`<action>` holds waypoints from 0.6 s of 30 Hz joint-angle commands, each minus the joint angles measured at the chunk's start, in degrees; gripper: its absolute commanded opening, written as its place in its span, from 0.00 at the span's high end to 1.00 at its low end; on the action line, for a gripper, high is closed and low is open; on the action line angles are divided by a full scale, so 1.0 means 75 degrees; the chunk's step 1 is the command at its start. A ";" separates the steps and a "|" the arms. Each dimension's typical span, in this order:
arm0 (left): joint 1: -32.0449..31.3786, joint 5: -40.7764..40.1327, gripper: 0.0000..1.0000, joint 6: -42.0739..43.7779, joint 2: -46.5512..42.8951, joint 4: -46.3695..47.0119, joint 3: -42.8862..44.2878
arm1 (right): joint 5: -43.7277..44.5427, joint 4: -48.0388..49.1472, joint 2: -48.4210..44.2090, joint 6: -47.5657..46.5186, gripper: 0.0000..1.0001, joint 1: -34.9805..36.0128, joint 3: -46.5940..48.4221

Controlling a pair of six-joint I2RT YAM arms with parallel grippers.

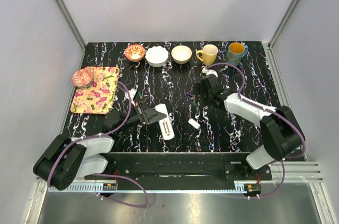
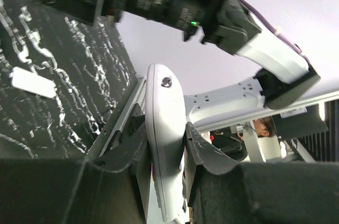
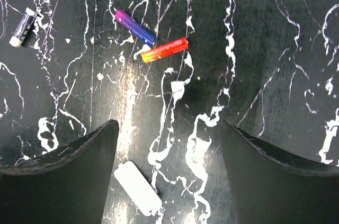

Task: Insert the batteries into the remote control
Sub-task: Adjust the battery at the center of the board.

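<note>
The white remote control (image 1: 165, 122) is held slanted in the air above the table's middle front, and my left gripper (image 1: 146, 115) is shut on its edge. In the left wrist view the remote (image 2: 165, 128) stands pinched between the two dark fingers (image 2: 209, 155). Two batteries lie side by side below my right gripper (image 3: 169, 128): a dark purplish one (image 3: 135, 27) and a reddish-orange one (image 3: 164, 50). A third, dark and silver battery (image 3: 23, 26) lies further off. My right gripper (image 1: 203, 90) is open and empty, hovering above the table short of the batteries.
A small white tab (image 3: 137, 188) lies between the right fingers; it also shows in the top view (image 1: 194, 123). Three bowls (image 1: 157, 55) and two mugs (image 1: 208, 54) line the back edge. A flowered tray (image 1: 95, 90) sits at the far left.
</note>
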 commanded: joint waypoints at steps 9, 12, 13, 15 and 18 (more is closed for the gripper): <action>0.0038 0.0084 1.00 0.1913 -0.3036 -0.3683 0.0786 | -0.0086 0.0395 0.1980 -0.1837 0.16 -0.0015 0.1450; 0.0049 0.0166 1.00 0.2126 -0.3213 -0.4189 0.0904 | -0.0039 0.0314 0.2320 -0.2001 0.17 -0.0015 0.1637; 0.0038 0.0178 1.00 0.2127 -0.3225 -0.4154 0.0892 | -0.0039 0.0291 0.2368 -0.2048 0.18 -0.0015 0.1661; 0.0049 0.0143 1.00 0.2080 -0.3225 -0.4049 0.0810 | -0.0016 0.0244 0.2485 -0.2130 0.19 -0.0015 0.1732; 0.0038 0.0166 1.00 0.1940 -0.3096 -0.3745 0.0681 | -0.0039 0.0162 0.2684 -0.2305 0.21 -0.0014 0.1837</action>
